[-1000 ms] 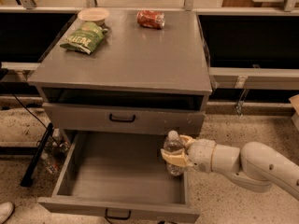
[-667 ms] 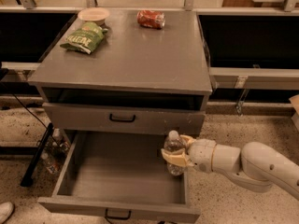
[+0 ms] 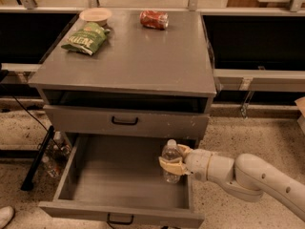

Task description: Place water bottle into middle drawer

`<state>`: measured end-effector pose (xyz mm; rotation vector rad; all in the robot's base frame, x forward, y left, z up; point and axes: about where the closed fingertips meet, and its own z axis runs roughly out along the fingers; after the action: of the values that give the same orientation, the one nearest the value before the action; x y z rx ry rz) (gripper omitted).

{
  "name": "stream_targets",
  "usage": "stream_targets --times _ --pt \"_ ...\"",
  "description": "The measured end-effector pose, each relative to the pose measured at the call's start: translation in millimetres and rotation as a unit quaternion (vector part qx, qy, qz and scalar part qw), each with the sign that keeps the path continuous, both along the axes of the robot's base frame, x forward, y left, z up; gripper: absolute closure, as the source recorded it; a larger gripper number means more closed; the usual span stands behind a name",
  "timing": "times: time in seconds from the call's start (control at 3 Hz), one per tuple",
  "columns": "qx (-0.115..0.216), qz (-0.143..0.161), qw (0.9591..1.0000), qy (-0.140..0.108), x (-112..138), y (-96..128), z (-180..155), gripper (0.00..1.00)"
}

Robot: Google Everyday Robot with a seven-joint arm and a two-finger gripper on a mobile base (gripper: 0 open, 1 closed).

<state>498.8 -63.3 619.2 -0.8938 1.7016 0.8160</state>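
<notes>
one white shoe tip (image 3: 5, 216) pokes in at the near left corner of my feed, on the speckled stone floor (image 3: 248, 128). just past it the middle drawer (image 3: 114, 171) stands pulled out toward me, its black wire handle (image 3: 119, 219) on the near front and its flat grey tray bare across the left and centre.

the gripper (image 3: 172, 160) reaches in from the right on a pale jointed arm (image 3: 257, 175), crossing the drawer's right wall. its tan fingers (image 3: 167, 166) are closed round the waist of the water bottle (image 3: 170, 152) and hold it upright, white cap on top. the bottle sits in the right part of the drawer, close to the right wall, with its base down inside the tray. i cannot tell whether the base touches the tray.

left of the drawer, a black stand leg (image 3: 38, 156) slants across the floor beside some small clear bottles (image 3: 50, 166).

farther back is a shut drawer front (image 3: 157, 124) with its own black handle (image 3: 125, 120), and a dark open slot above it. the cabinet top (image 3: 138, 61) is flat grey. a green chip bag (image 3: 86, 38) lies at its far left with a pale bowl (image 3: 95, 16) just behind it. a red can (image 3: 154, 19) lies on its side near the far edge, well apart from both. dark recesses flank the cabinet beyond.
</notes>
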Motion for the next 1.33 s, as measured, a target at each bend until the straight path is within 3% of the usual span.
stream_targets --times 0.33,0.67,1.33 --pt "0.014 0.014 0.9998 0.008 3.2 17.3 -28.8 1.0" --pt "0.018 0.013 0.9997 0.005 5.2 19.3 -30.5 1.0" --pt "0.068 0.0 0.9972 -0.033 37.5 38.7 -53.6 1.0"
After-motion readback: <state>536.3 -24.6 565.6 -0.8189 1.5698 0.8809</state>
